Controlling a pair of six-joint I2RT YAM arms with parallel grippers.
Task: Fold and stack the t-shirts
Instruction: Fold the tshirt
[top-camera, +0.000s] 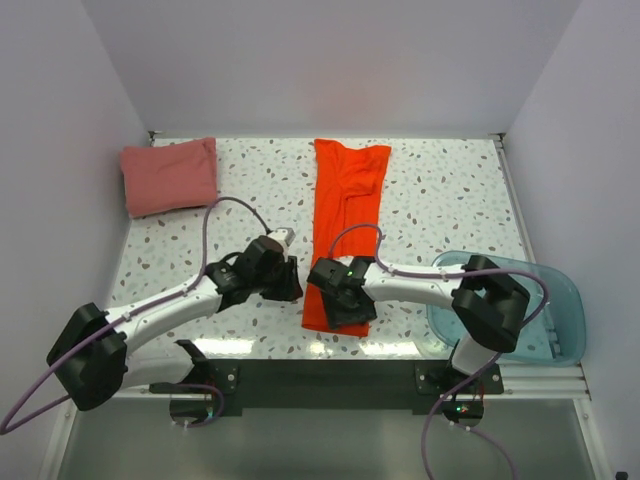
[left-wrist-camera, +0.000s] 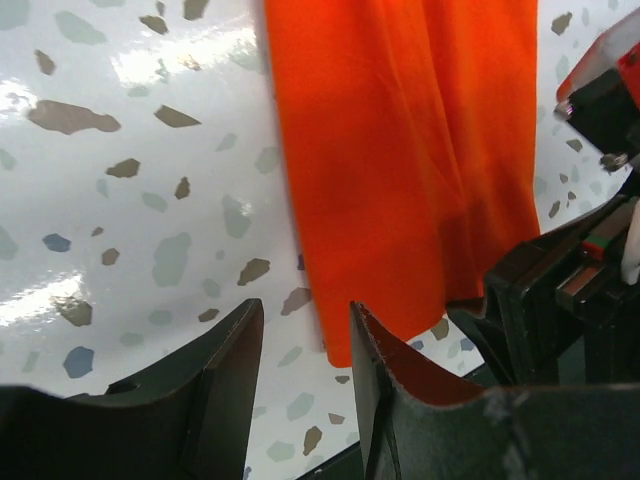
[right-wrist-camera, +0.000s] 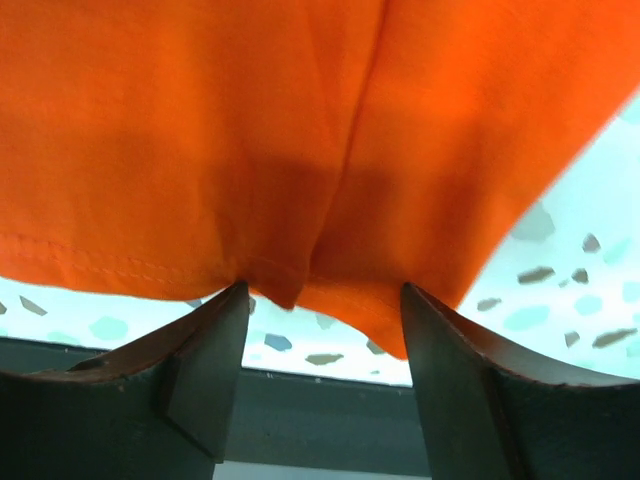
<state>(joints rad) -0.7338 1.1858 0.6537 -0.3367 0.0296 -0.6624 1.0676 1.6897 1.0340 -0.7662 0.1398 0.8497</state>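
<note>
The white speckled terrazzo table (top-camera: 440, 200) is stretching out in front of me. The bright orange-red cloth t-shirt (top-camera: 345, 210) is lying down its middle as one long narrow strip, running from the far edge towards my bases. Its sides are looking already folded in, with a few soft creases showing near the far end.

At my right, the translucent blue plastic tub (top-camera: 555, 285) is sitting at the near edge, partly under my right arm, well apart from both shirts.

The duller dusty pink-red cloth t-shirt (top-camera: 170, 175) is resting in the far left corner as a compact rectangle, which I am judging to be finished.

So I am reckoning the job as a little past halfway. One shirt is folded and parked. The orange one is only narrowed and is needing its crosswise folds. After that the two are waiting to be stacked.

I am holding my right pincer (right-wrist-camera: 325, 295) at the near end of the orange strip. Its fingers are standing wide apart, with the stitched hem lying across the gap just beyond their tips. Nothing is clamped, so this pincer is released.

I am holding my left pincer (left-wrist-camera: 305, 310) just beside the strip's near left corner, over bare table. Its fingers are parted, with speckled surface and the strip's near corner showing between them, so it is grasping nothing either.
</note>
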